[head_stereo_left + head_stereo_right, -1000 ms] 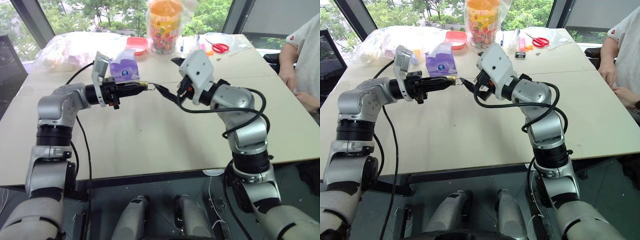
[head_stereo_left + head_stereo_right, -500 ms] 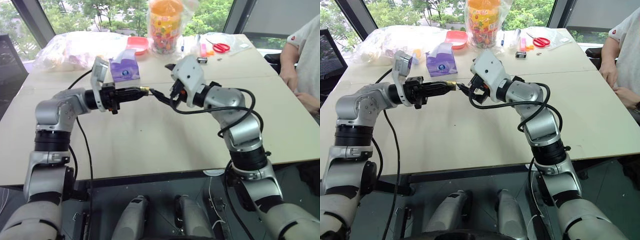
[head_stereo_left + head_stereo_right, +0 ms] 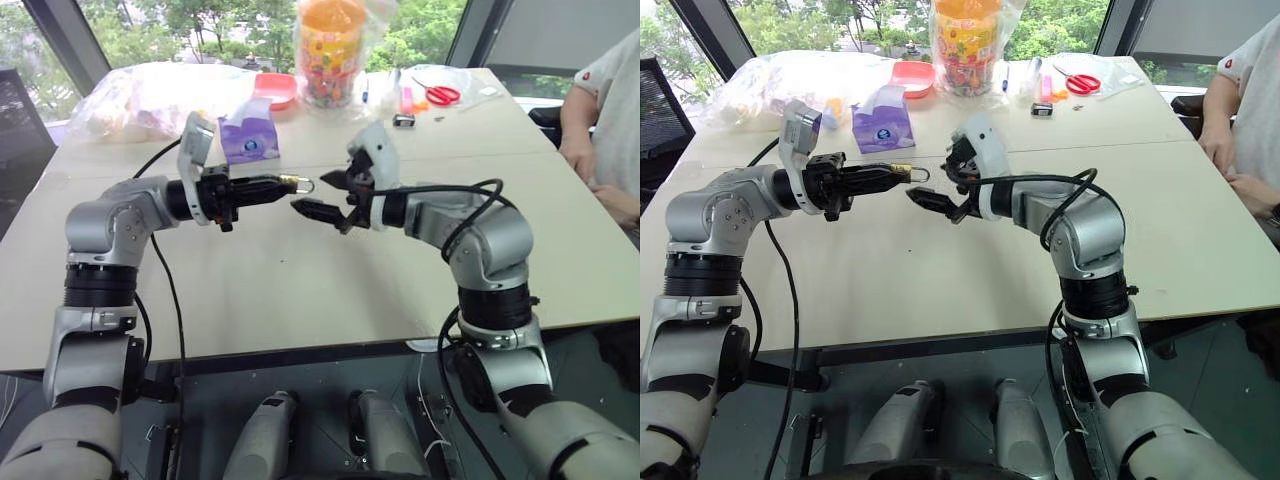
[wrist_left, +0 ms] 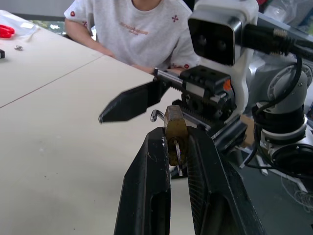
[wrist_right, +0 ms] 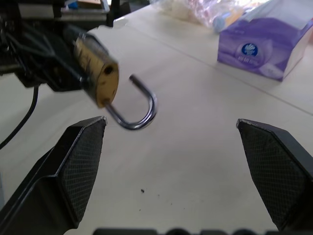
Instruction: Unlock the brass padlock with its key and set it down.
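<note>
Right wrist view, brass padlock (image 5: pixel 98 73) shackle sprung open, left gripper (image 3: pixel 285 185) clamping it, right gripper (image 3: pixel 322 193) spread wide

I see bright daylight from windows (image 3: pixel 200 20) at frame top, soft shadows on table (image 3: pixel 300 290); brass padlock (image 5: pixel 98 73) motion-blurred close up.

Above the middle of the counter (image 3: pixel 300 290), the left end effector (image 3: pixel 278 186) reaches in from the left with the brass padlock (image 3: pixel 292 183) at its tip, shackle toward the right. The right end effector (image 3: pixel 322 195) faces it from the right, just beside it, not touching. Behind them a tissue box (image 3: pixel 249 140) rests on the counter. Farther back stand a tall jar (image 3: pixel 328 50), a shallow dish (image 3: pixel 273 90) and scissors (image 3: pixel 436 95). A person (image 3: pixel 605 110) sits at the far right edge.
</note>
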Robot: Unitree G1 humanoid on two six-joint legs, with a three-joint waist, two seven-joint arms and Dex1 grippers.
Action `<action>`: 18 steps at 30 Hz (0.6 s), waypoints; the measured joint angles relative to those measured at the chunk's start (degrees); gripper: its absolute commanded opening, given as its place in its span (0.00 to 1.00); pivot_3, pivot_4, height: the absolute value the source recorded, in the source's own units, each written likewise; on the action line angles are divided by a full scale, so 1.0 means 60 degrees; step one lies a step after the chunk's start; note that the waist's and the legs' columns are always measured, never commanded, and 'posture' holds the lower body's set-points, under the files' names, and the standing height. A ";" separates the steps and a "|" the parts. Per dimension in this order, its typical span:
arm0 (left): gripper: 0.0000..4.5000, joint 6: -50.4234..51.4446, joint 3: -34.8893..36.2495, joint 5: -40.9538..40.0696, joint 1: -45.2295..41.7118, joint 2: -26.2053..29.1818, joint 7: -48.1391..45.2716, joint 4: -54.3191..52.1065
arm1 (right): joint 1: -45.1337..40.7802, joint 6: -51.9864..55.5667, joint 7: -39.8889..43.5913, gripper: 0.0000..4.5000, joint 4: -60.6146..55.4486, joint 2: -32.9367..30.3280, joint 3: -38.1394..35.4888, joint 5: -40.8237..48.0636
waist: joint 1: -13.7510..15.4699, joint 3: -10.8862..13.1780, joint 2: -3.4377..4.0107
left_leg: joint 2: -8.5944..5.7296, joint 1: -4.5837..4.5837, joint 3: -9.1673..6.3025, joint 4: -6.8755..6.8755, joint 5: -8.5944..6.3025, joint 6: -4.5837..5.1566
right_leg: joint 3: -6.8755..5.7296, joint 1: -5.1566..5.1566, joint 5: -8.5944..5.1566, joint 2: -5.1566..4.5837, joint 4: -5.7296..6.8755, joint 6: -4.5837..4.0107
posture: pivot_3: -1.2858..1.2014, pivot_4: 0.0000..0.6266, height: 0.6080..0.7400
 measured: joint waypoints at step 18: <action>0.00 -0.0276 0.0032 0.0015 -0.0001 0.0004 -0.0003 0.0177 | 0.0030 -0.0739 -0.0394 0.99 -0.0286 -0.0592 -0.0437 0.1047 | -0.0005 0.0000 0.0000 | -0.0001 -0.0004 0.0001 -0.0003 -0.0002 0.0004 | -0.0003 0.0000 0.0000 -0.0006 -0.0009 0.0001 | 0.52 0.24 1.00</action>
